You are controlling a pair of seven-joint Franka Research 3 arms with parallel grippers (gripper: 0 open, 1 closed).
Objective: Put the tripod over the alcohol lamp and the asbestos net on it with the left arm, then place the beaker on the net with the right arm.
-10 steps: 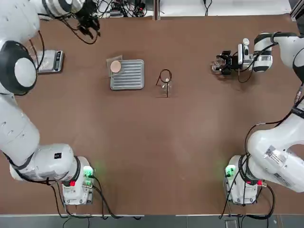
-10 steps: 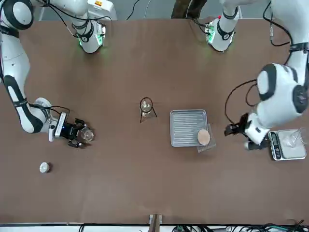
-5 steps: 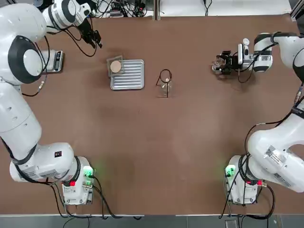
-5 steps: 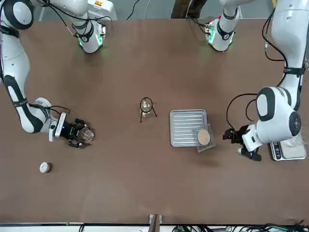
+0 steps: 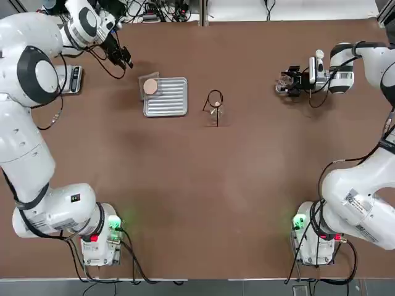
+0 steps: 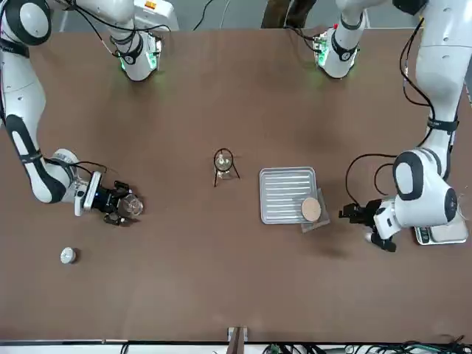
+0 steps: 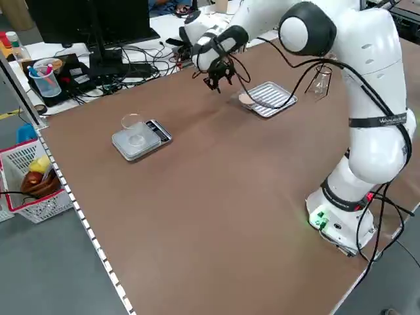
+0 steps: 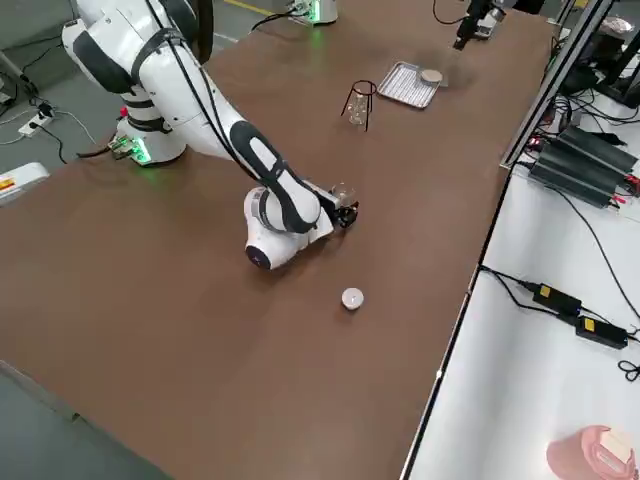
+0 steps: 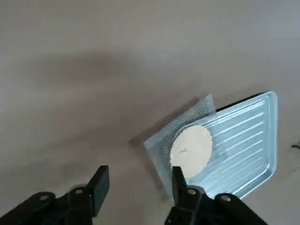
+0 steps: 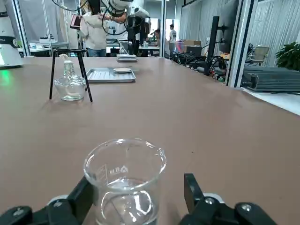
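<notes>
The black wire tripod stands over the small glass alcohol lamp near the table's middle. The asbestos net, grey mesh with a pale disc, lies on the far-left corner of the ribbed silver tray. My left gripper hovers to the left of and beyond the net, open and empty; in its wrist view the net lies ahead of the left gripper. At the far right, my right gripper is open and lies low on the table, its fingers straddling the clear beaker.
A silver scale with a clear glass vessel on it sits at the table's far left. A small white cap lies beyond the right gripper. Cables and boxes crowd the bench behind the table's far edge.
The left gripper has swung from the table's far-left corner closer to the net and lower. The right gripper and beaker have not moved.
</notes>
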